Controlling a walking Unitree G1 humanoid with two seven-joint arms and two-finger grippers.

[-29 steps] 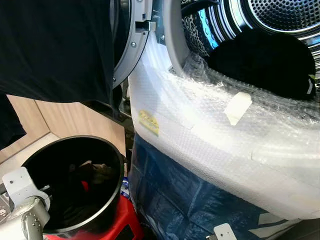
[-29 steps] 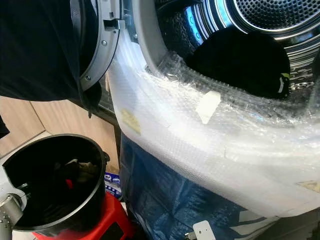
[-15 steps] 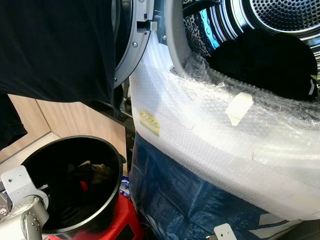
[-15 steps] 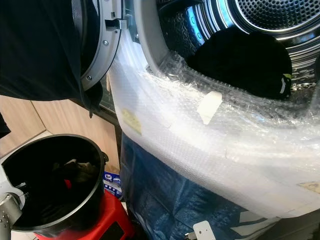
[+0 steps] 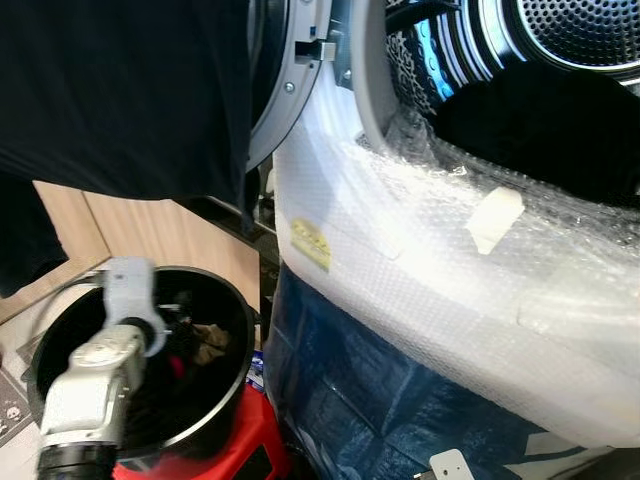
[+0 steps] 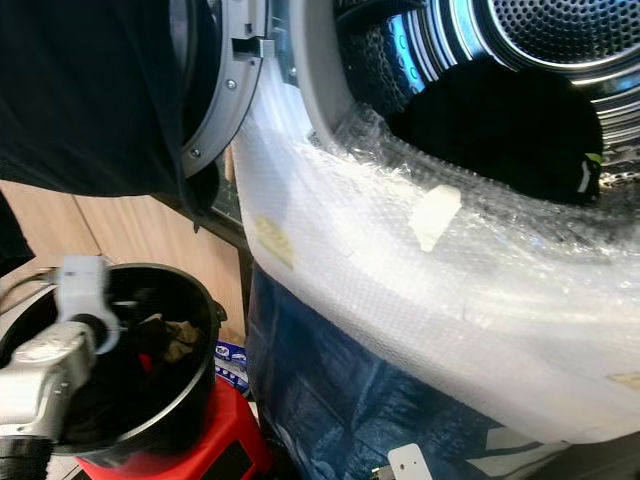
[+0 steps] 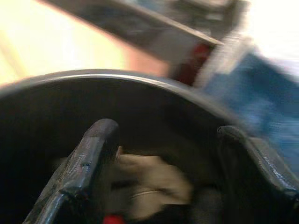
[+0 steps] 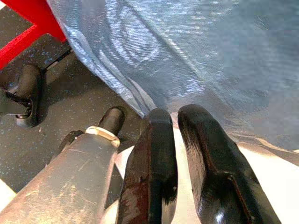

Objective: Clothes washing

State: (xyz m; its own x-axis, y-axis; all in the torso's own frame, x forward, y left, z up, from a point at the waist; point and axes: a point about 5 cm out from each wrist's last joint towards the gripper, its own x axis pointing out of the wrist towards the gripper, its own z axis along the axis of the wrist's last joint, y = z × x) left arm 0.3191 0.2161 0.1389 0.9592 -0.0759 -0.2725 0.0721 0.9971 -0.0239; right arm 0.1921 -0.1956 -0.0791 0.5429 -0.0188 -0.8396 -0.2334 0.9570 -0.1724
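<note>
Reaching into the black bucket (image 5: pixel 215 400), left gripper (image 7: pixel 163 172) spread wide, fingers (image 7: pixel 88 163) hovering just above a pale crumpled cloth (image 7: pixel 154 184) among dark clothes (image 6: pixel 150 345); blurred, so contact with the cloth hard to tell. Hanging low beside the blue plastic sheet (image 8: pixel 187 56), right gripper (image 8: pixel 180 140) nearly closed, only a thin slit between its fingers, gripping nothing. Sitting on a red stool (image 5: pixel 240 455), the bucket, just beside the washing machine. Draping over the open door (image 5: pixel 290 90), a dark garment (image 5: pixel 120 90). Lying inside the drum (image 6: pixel 560 30), behind bubble wrap (image 5: pixel 450 260), another black garment (image 6: pixel 500 120).
</note>
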